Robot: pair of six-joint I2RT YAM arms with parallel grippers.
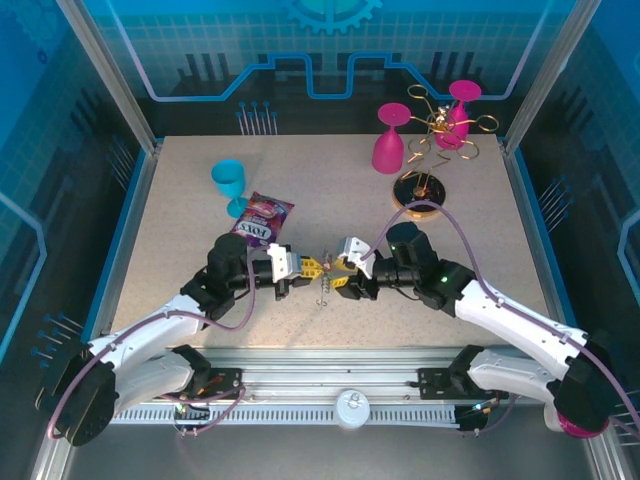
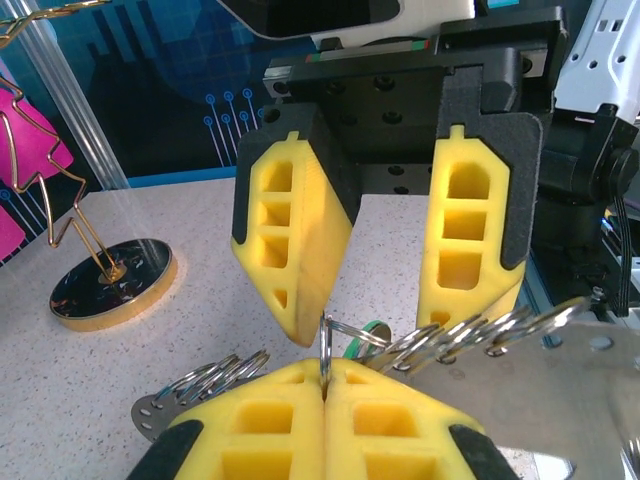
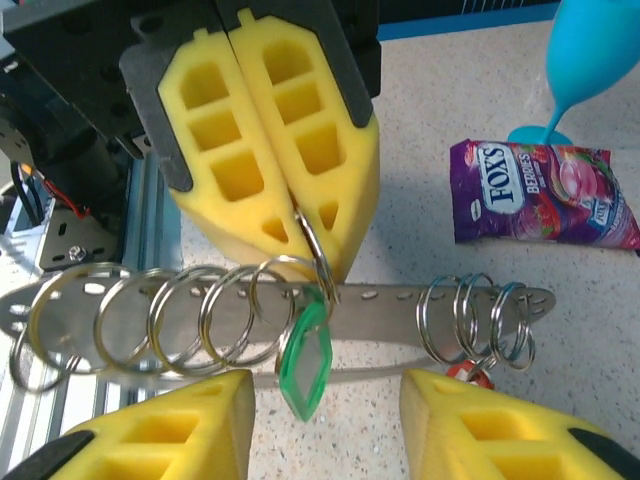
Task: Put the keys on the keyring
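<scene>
We see a flat grey keyring (image 3: 380, 297) strung with rings.
Our left gripper (image 3: 305, 235) pinches the green key (image 3: 303, 362) by its ring; our right gripper (image 3: 325, 390) stands open. Speckled table (image 1: 480, 250), blue walls (image 1: 330, 40).

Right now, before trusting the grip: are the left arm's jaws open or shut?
Shut: on the left gripper the yellow fingers press together, pinching a thin split ring.

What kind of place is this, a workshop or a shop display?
Probably a robot lab test booth: a speckled tabletop fenced by metal posts and blue circuit-print panels, two white robot arms bolted at its near edge, and odd props like a sweets packet.
</scene>
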